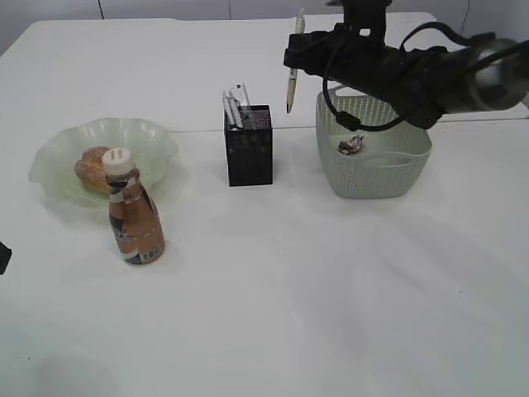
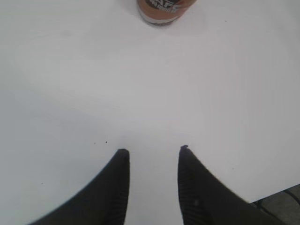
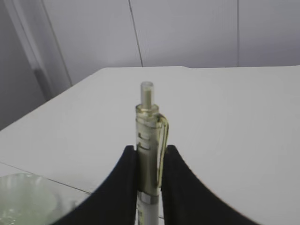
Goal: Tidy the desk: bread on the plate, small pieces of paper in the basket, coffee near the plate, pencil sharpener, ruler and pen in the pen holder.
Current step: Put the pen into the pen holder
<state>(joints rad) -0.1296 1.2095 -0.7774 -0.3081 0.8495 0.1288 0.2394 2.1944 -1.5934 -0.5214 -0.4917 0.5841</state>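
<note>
The right tool (image 1: 293,59) hangs above the white bench (image 1: 331,314), its two black fingers (image 3: 123,187) pinching the pen (image 1: 293,66) at mid-barrel; the pen stands nearly upright in the grip, clip end up and tip pointing down, clear of the bench. Below that tool and slightly to its left in the exterior view stands the black mesh pen holder (image 1: 250,149), with pale items poking out of its top; the pen tip sits just to the right of the holder's rim and a little higher, not inside it. Directly beneath the right arm is the sage-green basket (image 1: 376,165), with a small crumpled scrap (image 1: 352,145) lying inside it.

The left tool (image 2: 152,152) hovers low over bare bench, its fingers spread apart with nothing between them; straight ahead of it, well apart, the base of the coffee (image 2: 164,11) bottle shows at the top edge of the left wrist view. In the exterior view the coffee (image 1: 135,211) stands upright just in front of the wavy green plate (image 1: 157,136), touching or nearly touching its rim; the bread (image 1: 93,168) lies in the plate, behind the bottle's cap.
</note>
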